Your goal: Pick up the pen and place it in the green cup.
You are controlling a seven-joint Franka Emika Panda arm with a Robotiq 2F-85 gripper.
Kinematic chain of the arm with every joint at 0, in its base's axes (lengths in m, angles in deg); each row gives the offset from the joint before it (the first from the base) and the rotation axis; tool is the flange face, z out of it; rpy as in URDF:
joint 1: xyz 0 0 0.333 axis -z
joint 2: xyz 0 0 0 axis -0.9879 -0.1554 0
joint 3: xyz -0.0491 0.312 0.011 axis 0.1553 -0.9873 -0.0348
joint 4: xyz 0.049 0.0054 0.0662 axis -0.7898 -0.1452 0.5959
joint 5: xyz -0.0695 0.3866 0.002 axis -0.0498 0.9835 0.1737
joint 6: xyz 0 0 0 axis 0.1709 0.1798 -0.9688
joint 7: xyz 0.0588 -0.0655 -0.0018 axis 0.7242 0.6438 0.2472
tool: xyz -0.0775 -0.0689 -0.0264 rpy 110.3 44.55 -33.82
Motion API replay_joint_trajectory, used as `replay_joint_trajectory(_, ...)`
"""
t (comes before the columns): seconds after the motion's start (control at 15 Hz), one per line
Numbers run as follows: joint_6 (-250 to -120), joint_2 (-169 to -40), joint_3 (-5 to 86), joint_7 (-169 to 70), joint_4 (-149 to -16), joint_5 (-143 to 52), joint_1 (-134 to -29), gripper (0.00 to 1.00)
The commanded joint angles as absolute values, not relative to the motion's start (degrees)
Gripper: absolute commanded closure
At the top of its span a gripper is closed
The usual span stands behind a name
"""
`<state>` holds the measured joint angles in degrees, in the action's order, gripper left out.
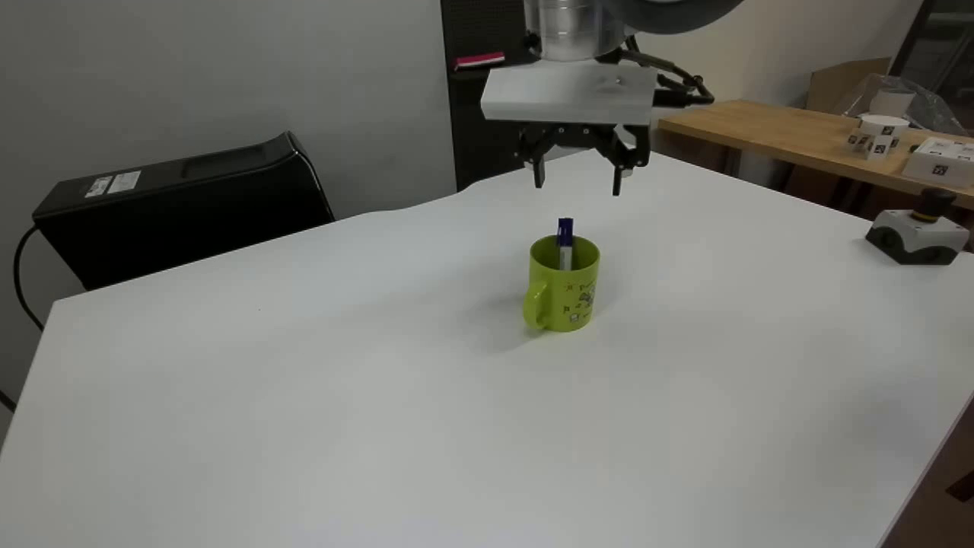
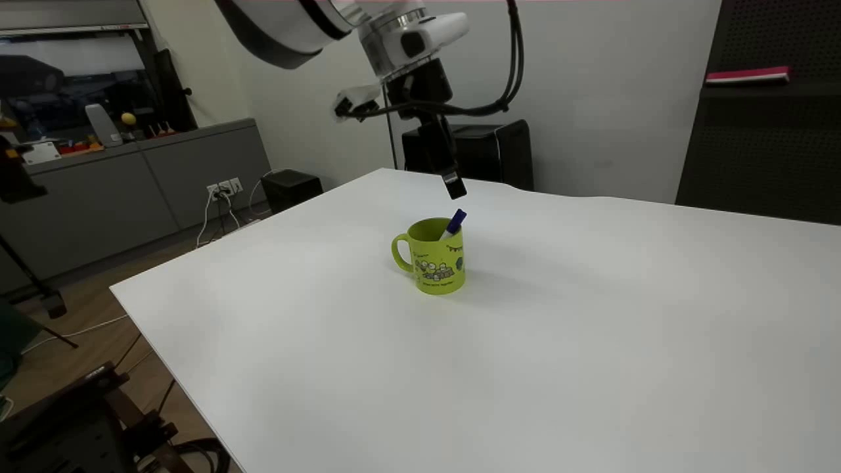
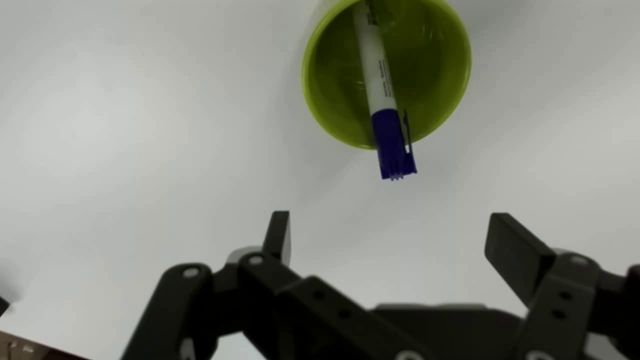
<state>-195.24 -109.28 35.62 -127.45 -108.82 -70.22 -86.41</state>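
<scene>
The lime-green cup (image 1: 561,301) stands upright on the white table, and it also shows in an exterior view (image 2: 439,269) and in the wrist view (image 3: 320,100). The pen (image 1: 565,232) stands inside the cup, with its blue end sticking out above the rim. In the wrist view the pen (image 3: 378,75) leans against the rim, white barrel down inside; in an exterior view its blue end (image 2: 456,220) tilts outward. My gripper (image 1: 578,190) is open and empty above the cup and pen. Its fingers (image 3: 390,225) are wide apart and apart from the pen in the wrist view.
The white table (image 1: 304,426) carries an emergency-stop box (image 1: 917,232) near its edge. A black device (image 1: 190,205) stands behind the table by the wall. A wooden table (image 1: 768,125) with white boxes is at the back.
</scene>
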Motion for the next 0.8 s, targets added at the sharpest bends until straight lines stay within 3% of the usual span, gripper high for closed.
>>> replay_joint_trajectory(0.0, -194.9, -106.6, 25.4, -111.2, -111.0, -61.7, -75.3, 0.00)
replay_joint_trajectory(0.27, -188.8, -105.6, 20.7, -92.6, -110.2, -55.2, -69.0, 0.00)
replay_joint_trajectory(0.33, -187.3, -104.6, 26.5, -87.8, -110.1, -51.7, -74.3, 0.00)
replay_joint_trajectory(0.73, -186.1, -104.5, 33.4, -83.6, -109.6, -50.7, -79.5, 0.00)
